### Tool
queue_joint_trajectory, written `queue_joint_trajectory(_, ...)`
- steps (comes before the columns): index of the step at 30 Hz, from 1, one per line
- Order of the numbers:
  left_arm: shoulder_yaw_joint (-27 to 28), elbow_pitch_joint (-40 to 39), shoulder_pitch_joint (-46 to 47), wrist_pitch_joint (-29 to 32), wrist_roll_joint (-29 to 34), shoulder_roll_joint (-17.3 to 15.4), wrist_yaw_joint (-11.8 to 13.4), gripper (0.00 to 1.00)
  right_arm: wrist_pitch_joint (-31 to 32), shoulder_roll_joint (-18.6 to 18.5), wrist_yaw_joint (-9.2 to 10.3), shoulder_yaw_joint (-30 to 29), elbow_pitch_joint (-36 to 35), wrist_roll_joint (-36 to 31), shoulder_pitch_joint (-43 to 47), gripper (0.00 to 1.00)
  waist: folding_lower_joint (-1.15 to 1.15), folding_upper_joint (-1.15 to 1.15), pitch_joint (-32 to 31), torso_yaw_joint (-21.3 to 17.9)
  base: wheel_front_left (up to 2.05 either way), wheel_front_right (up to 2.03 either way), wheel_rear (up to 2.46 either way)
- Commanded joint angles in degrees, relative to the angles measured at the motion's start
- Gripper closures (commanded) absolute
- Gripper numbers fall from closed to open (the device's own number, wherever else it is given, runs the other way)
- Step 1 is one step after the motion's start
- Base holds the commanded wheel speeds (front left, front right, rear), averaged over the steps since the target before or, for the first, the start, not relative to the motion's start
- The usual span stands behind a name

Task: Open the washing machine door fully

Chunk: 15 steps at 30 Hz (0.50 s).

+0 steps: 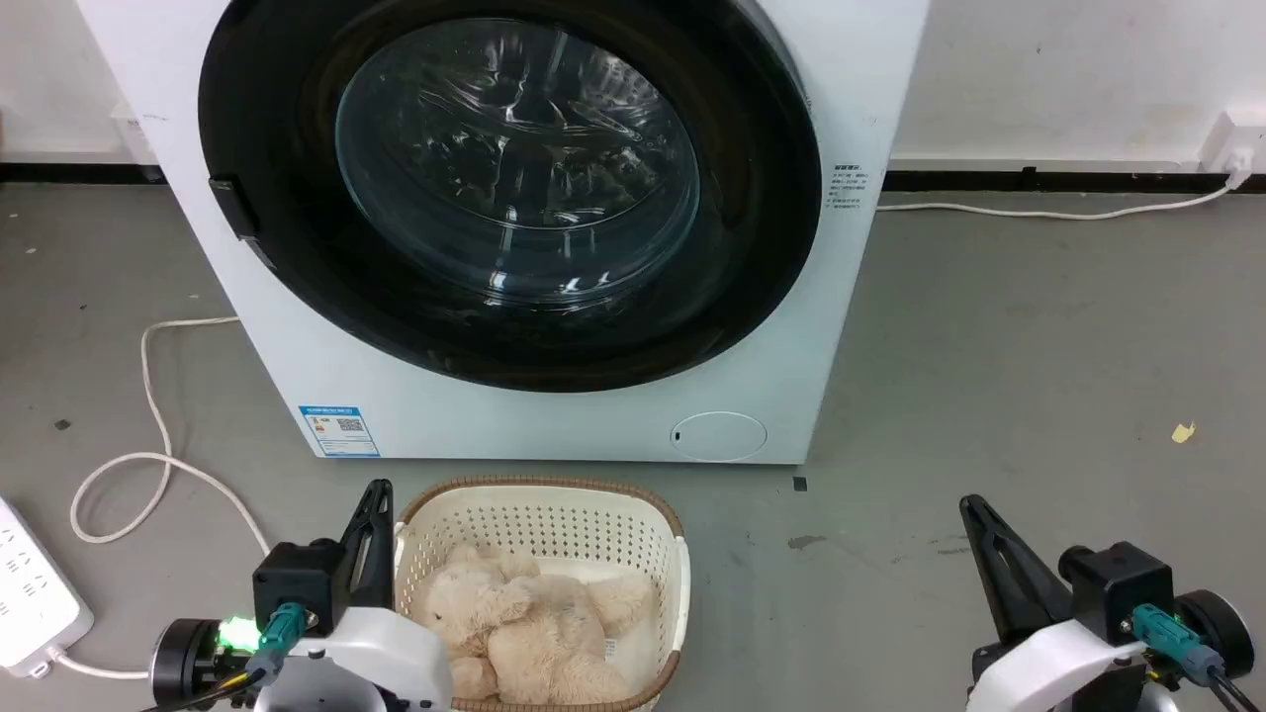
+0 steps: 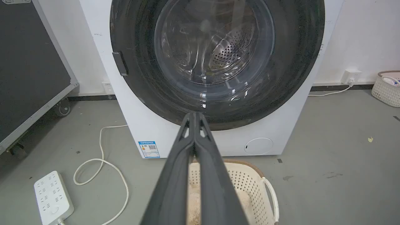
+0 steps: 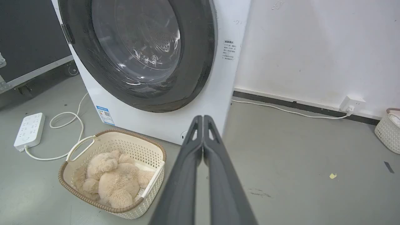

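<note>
The washing machine door [image 1: 509, 178] lies flat against the white machine front, a glossy black ring around bulging clear glass, with a small dark handle tab [image 1: 229, 206] on its left rim. The door [image 2: 218, 59] fills the upper left wrist view, and the door [image 3: 137, 50] appears upper left in the right wrist view. My left gripper [image 1: 377, 487] rests low at the lower left, shut and holding nothing, well short of the door; its tips [image 2: 194, 114] meet in the left wrist view. My right gripper [image 1: 967, 502] sits at the lower right, shut and holding nothing [image 3: 202, 117].
A cream basket [image 1: 633, 504] holding a beige plush toy [image 1: 534, 618] stands on the floor just before the machine, beside my left gripper. A white power strip [image 1: 30, 593] and looping cord [image 1: 148, 396] lie at left. A dark wheeled case [image 2: 28, 72] stands left of the machine.
</note>
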State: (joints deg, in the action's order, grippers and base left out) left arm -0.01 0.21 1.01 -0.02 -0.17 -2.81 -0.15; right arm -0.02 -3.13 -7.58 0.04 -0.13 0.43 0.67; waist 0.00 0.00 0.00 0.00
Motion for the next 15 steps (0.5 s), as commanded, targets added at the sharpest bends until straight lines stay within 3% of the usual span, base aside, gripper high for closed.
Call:
queue_joint_trajectory(1, 0.01, -0.21, -1.01, 0.02, 0.17, -0.07, 0.15, 1.0, 0.02, 0.25, 0.09, -0.04, 0.13, -0.43, -0.67, 1.0, 0.0, 0.0, 0.0, 0.0, 0.0, 0.0, 0.0)
queue_joint_trajectory(15, 0.01, -0.21, -1.01, 0.02, 0.17, -0.07, 0.15, 1.0, 0.02, 0.25, 0.09, -0.04, 0.13, -0.43, -0.67, 1.0, 0.0, 0.0, 0.0, 0.0, 0.0, 0.0, 0.0)
